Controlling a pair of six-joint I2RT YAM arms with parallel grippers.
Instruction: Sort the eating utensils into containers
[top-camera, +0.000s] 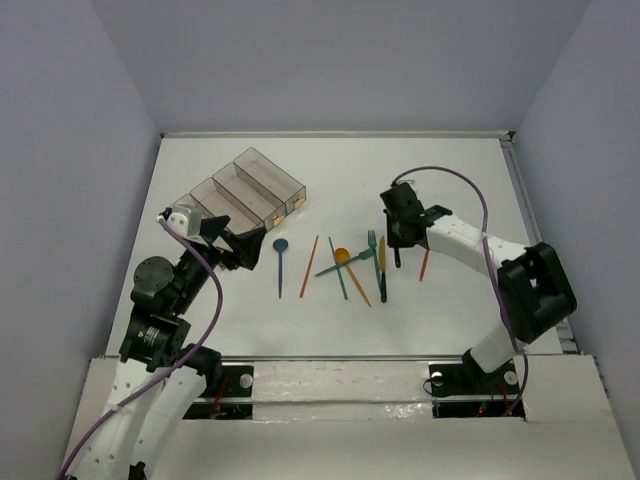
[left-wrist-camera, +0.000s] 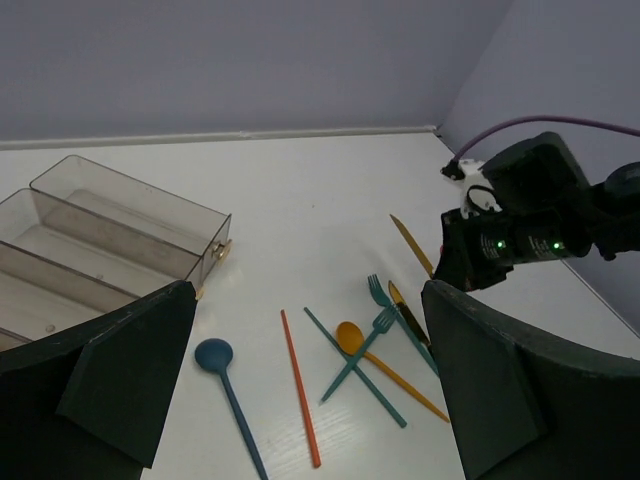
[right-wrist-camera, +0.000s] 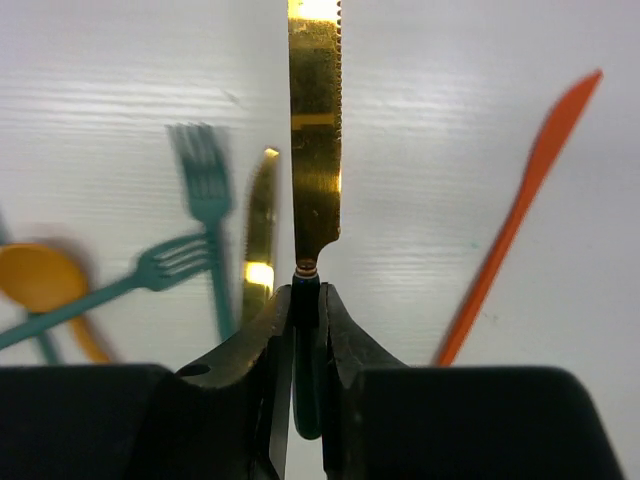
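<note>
Right gripper (right-wrist-camera: 307, 322) is clamped on the dark handle of the gold-bladed knife (right-wrist-camera: 315, 130), well right of the containers (top-camera: 270, 178). I cannot tell if it is lifted. Left gripper (left-wrist-camera: 308, 300) is spread wide and empty, just beside the containers. The pinch is narrow, so I should lift straight and carry slowly, or the blade may pivot.

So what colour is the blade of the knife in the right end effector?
The knife has a shiny gold blade; the right wrist view shows it best.

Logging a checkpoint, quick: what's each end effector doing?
Left end effector: open, empty.
Right end effector: closed on the knife.
</note>
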